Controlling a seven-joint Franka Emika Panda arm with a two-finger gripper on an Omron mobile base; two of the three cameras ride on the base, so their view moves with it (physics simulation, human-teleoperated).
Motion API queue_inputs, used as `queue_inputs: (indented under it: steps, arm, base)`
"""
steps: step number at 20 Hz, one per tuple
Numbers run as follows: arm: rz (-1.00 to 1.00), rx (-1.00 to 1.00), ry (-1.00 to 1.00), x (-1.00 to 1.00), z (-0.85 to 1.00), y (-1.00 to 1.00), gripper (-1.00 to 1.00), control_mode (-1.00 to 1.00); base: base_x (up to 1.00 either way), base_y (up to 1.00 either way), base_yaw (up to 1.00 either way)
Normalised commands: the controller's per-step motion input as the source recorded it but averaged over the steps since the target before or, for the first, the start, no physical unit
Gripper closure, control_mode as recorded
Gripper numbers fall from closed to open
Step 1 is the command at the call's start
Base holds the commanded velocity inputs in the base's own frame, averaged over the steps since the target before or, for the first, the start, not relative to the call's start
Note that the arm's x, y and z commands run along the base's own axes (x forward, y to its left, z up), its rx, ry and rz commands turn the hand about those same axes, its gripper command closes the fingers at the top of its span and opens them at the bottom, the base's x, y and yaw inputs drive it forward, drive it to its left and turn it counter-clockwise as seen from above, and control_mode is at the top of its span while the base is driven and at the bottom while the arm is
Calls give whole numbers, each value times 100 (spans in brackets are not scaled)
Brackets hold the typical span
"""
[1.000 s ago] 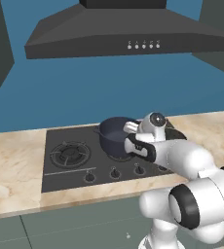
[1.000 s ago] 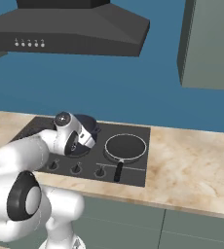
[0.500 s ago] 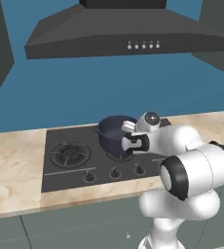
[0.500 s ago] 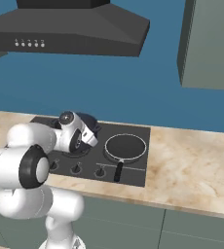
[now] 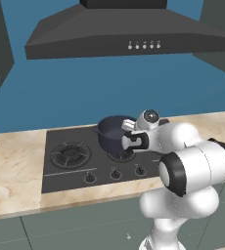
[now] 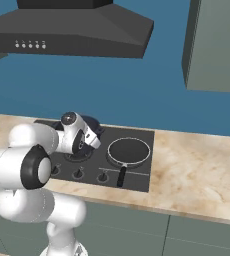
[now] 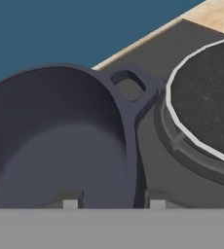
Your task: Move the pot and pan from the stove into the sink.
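With one finger inside and one outside the rim, the jaws straddle the wall of the pot (image 7: 60,141) just off the stove (image 5: 70,168), gripping and lifting it; rigid and likely heavy, it wants a firm rim pinch.

- The beige marbled counter (image 6: 197,170) carries the dark stove (image 5: 60,171).
- The pot (image 5: 112,133) hangs just above its burner and, to its right, the pan (image 6: 129,152) stands on the stove, handle pointing toward the near edge.
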Motion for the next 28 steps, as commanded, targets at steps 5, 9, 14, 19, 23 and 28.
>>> queue_inputs:
  steps: [5, 9, 14, 19, 23, 28]
  arm:
    - [0, 2, -3, -8, 39, -1, 100, -100]
    - [5, 4, -5, -28, 62, -6, 100, -100]
    - [8, 5, -1, -39, 69, -5, 100, -100]
    - [11, 1, 0, -46, 67, -1, 100, -100]
    - [12, 0, -4, -68, 54, 0, 100, -100]
    - [12, -2, -12, -84, 38, 0, 100, -100]
  base:
    - [0, 0, 0]
    - [0, 0, 0]
    - [0, 0, 0]
    - [0, 0, 0]
    - [0, 0, 0]
    - [0, 0, 0]
